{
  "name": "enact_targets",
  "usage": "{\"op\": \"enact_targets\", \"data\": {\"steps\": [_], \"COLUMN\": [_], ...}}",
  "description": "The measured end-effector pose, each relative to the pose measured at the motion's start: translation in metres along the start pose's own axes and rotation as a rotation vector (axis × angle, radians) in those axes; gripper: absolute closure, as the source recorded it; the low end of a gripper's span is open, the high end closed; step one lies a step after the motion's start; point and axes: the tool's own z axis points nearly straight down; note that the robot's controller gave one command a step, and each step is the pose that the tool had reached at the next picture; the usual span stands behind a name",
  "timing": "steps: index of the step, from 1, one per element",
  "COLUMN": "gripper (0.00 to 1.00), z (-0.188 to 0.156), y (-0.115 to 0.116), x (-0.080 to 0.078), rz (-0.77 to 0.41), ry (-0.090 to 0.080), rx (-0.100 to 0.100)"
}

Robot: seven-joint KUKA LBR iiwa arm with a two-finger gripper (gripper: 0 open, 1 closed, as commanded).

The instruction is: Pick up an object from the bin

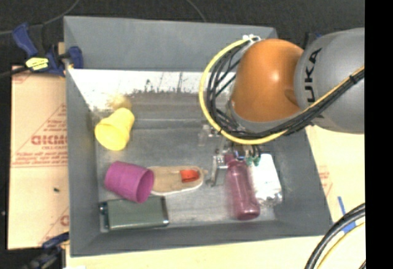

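Grey bin (pixel 184 123): gripper (pixel 222 164) low beside the purple bottle (pixel 241 195), its opening impossible to tell.

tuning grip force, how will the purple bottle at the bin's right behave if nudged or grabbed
The purple bottle lies on its side and looks round, so a nudge would probably roll it. Its glossy wall suggests stiff, slippery plastic, likely light.
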Motion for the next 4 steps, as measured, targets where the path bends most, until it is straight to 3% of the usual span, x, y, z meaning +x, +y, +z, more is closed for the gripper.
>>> {"op": "enact_targets", "data": {"steps": [1, 2, 3, 4], "gripper": [0.00, 0.00, 0.00, 0.00], "z": [-0.004, 0.107, 0.134, 0.120], "y": [0.000, 0.023, 0.024, 0.020], "x": [-0.002, -0.043, -0.047, -0.093], "rz": [0.001, -0.088, -0.145, -0.126], "ry": [-0.008, -0.010, -0.010, -0.017], "rx": [0.000, 0.001, -0.001, 0.000]}}
